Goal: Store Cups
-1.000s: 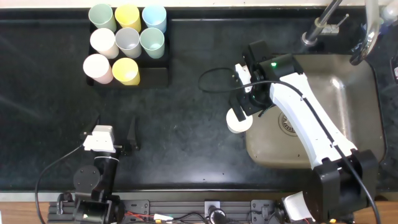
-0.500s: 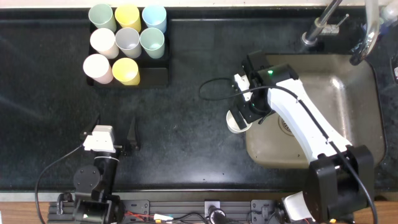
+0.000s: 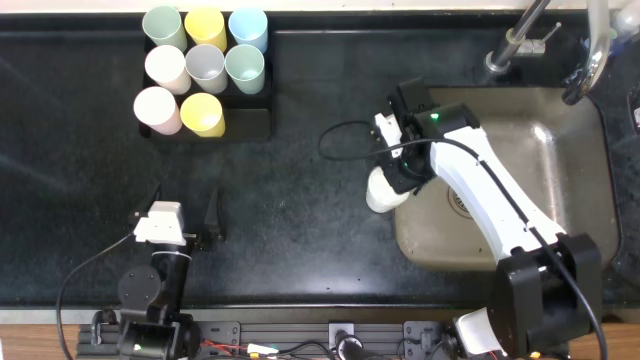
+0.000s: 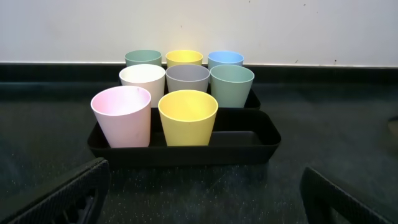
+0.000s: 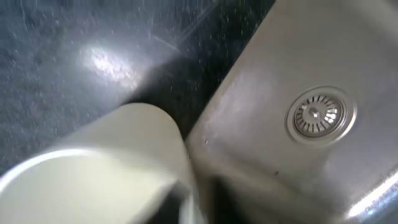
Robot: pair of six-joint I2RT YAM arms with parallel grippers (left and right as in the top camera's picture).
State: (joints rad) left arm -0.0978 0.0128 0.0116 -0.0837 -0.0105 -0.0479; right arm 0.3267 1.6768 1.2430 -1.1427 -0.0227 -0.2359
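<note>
My right gripper (image 3: 393, 182) is shut on a white cup (image 3: 384, 193), held over the black counter just left of the sink's near-left corner. Up close, the white cup (image 5: 106, 165) lies on its side above the counter and the sink rim. A black tray (image 3: 252, 122) at the back left holds several pastel cups (image 3: 206, 68); its front right slot is bare. Ahead of my left gripper, the black tray (image 4: 242, 138) and its cups (image 4: 186, 115) stand upright. My left gripper (image 3: 185, 214) is open near the front left, over bare counter, with nothing between its fingers (image 4: 68, 196).
A steel sink (image 3: 565, 140) with a drain (image 5: 320, 114) takes up the right side, a faucet (image 3: 522, 35) behind it. A black cable (image 3: 345, 130) loops off the right wrist. Bare counter lies between the tray and the sink.
My right gripper has lifted the white cup slightly and tipped it onto its side by the sink's edge. The left arm has not moved.
</note>
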